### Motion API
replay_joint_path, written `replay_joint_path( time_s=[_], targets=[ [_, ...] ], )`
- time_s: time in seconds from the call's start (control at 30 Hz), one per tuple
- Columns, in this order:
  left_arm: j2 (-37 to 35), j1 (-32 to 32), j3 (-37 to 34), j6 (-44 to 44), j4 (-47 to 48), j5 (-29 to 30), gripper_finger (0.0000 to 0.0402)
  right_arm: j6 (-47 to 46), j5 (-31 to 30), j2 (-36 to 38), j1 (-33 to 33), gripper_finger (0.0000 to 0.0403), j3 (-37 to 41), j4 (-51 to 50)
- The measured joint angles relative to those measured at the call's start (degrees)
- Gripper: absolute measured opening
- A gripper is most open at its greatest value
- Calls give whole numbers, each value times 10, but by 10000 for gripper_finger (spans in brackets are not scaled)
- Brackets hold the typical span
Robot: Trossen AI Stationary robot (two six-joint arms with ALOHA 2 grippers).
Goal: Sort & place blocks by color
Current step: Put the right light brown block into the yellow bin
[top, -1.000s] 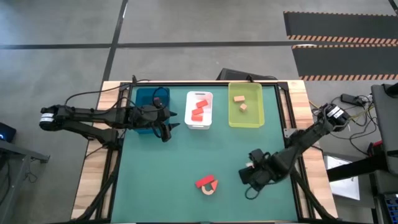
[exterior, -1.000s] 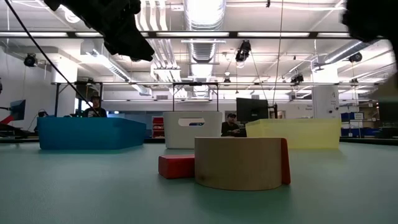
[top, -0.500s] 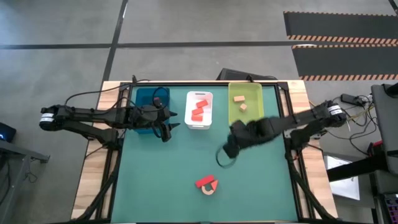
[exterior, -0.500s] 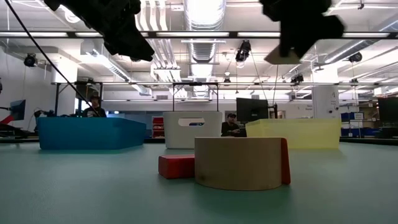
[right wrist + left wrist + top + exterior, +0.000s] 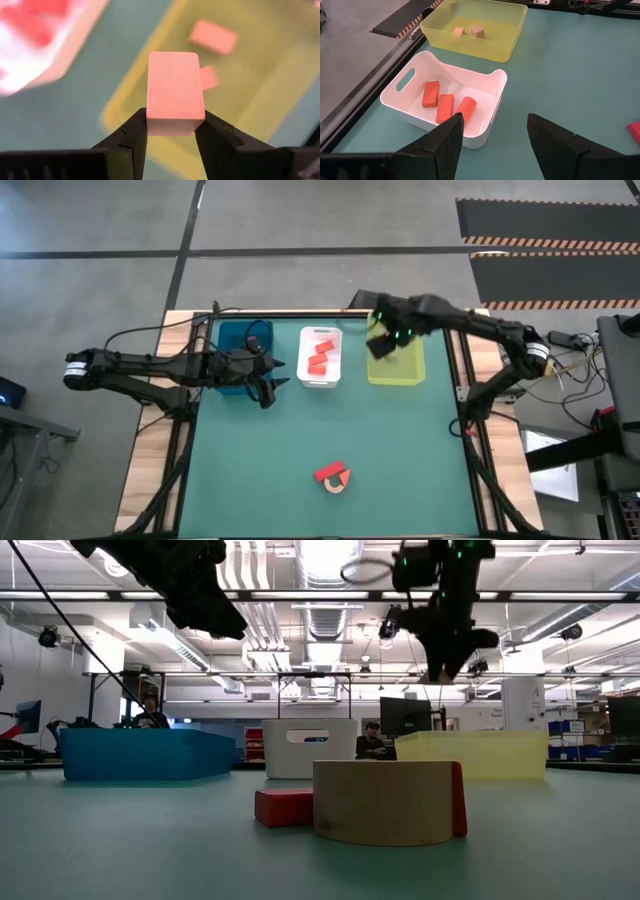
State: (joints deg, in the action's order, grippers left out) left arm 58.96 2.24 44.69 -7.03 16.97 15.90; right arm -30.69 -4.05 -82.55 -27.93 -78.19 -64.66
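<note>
We see even, bright overhead light from ceiling strip lamps (image 5: 320, 562) glaring white above the yellow-green tray (image 5: 485, 754). Shadows under it are faint. Behind the held block (image 5: 175, 91), everything smears out of focus.

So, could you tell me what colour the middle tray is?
White tray, clearest in the left wrist view.

Dark arms — black trailing cables.
</note>
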Motion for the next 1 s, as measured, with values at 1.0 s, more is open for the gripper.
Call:
replay_joint_path(
  time_s=[1.0],
  targets=[
    [0, 0, -1, 3, 3, 0, 203, 153, -26, -205, -212, 128, -1, 54]
  ],
)
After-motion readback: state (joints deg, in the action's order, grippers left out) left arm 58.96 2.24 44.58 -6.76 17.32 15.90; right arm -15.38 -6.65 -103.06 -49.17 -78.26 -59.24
